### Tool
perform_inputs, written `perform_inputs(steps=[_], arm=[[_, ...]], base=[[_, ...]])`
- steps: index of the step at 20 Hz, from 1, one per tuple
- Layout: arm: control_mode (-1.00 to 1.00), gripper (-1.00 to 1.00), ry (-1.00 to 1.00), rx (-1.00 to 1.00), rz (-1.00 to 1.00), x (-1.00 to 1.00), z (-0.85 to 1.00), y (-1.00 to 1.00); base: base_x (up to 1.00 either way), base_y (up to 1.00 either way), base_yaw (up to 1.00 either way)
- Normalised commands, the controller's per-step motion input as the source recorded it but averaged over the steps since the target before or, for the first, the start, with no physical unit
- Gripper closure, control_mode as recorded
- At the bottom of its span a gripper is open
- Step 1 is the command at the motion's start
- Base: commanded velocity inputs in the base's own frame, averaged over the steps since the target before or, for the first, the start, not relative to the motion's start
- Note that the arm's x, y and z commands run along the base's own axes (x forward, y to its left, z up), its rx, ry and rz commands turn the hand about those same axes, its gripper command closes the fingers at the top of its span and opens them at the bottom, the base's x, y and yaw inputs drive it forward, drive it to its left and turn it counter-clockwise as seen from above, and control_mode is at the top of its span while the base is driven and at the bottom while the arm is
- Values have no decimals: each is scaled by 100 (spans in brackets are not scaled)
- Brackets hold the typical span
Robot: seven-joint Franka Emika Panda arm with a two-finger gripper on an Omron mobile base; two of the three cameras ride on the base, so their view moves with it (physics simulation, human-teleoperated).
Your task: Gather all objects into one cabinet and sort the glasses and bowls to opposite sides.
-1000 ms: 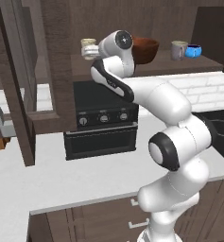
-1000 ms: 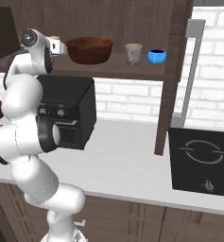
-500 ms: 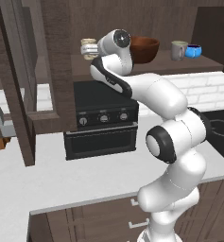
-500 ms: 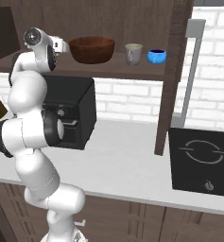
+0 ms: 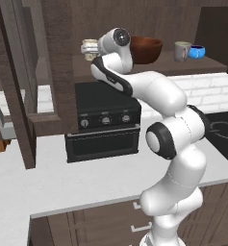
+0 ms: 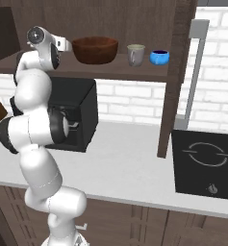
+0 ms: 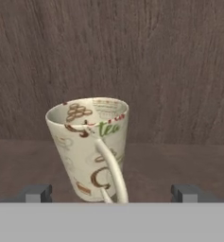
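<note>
A cream mug (image 7: pixel 87 146) with a brown print stands on the cabinet shelf (image 7: pixel 179 160), its handle turned toward the hand and its body leaning slightly in the hand view. My gripper (image 7: pixel 111 193) is open, one fingertip on each side of the mug, not touching it. In the left base view the cream mug (image 5: pixel 90 48) sits at the shelf's left end, just beside my hand. To the right along the shelf (image 5: pixel 214 62) are the large brown bowl (image 5: pixel 146 48), the grey-green mug (image 5: pixel 182 50) and the small blue bowl (image 5: pixel 197 51).
A black oven-like appliance (image 5: pixel 106 120) stands on the counter under the shelf. A tall dark cabinet door (image 6: pixel 175 72) hangs at the right end of the shelf, with a black cooktop (image 6: pixel 207 163) beyond it. The brown bowl (image 6: pixel 95 49) is close to my wrist.
The arm has shifted slightly, the hand edging in toward the cream mug. The jaws have stayed wide open and the brown bowl has shifted slightly; the other shelf objects have not moved.
</note>
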Motion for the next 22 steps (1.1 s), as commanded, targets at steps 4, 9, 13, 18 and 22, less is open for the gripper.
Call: perform_inputs(steps=[4, 9, 13, 18, 22], arm=[[-100, -100, 0, 0, 0, 14, 0, 0], [-100, -100, 0, 0, 0, 20, 0, 0], [-100, -100, 0, 0, 0, 18, 0, 0], [-100, -100, 0, 0, 0, 0, 0, 0], [-100, -100, 0, 0, 0, 0, 0, 0]], base=[[0, 0, 0], [0, 0, 0], [0, 0, 0], [0, 0, 0], [0, 0, 0]])
